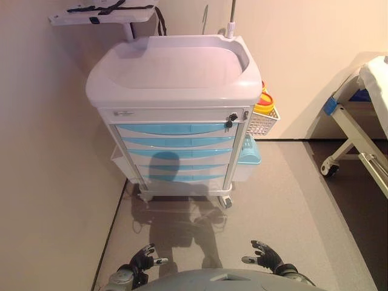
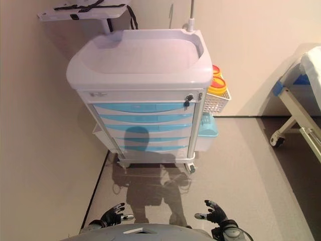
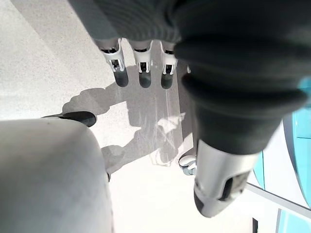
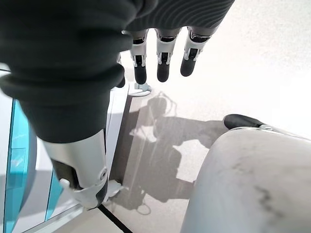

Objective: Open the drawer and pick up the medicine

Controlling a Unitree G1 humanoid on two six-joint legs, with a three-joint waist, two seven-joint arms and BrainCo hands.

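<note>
White plastic with light-blue fronts makes up the medical cart (image 1: pixel 176 91), which stands on castors against the wall, well apart from both hands. Its five blue drawers (image 1: pixel 176 151) are all closed, so the medicine is not visible; it is presumably inside one of them, and which one cannot be told. The top drawer (image 1: pixel 173 128) sits just under a white band with a key lock (image 1: pixel 230 119). Each front seems to have a shallow recessed grip along its upper edge, and this is probably the best place to hook the fingertips. The drawer should be stiff and slide straight, but the cart may roll on its castors if the pull is sudden, so a slow, level pull looks safer. The medicine is likely small, light and perhaps slippery. The left hand (image 1: pixel 144 259) and the right hand (image 1: pixel 262 254) are held well above the floor in front of the body, both with fingers relaxed and spread, holding nothing. A wire basket (image 1: pixel 262 123) with yellow containers (image 1: pixel 264 104) hangs on the cart's side, and a bed (image 1: pixel 364 121) stands further right
</note>
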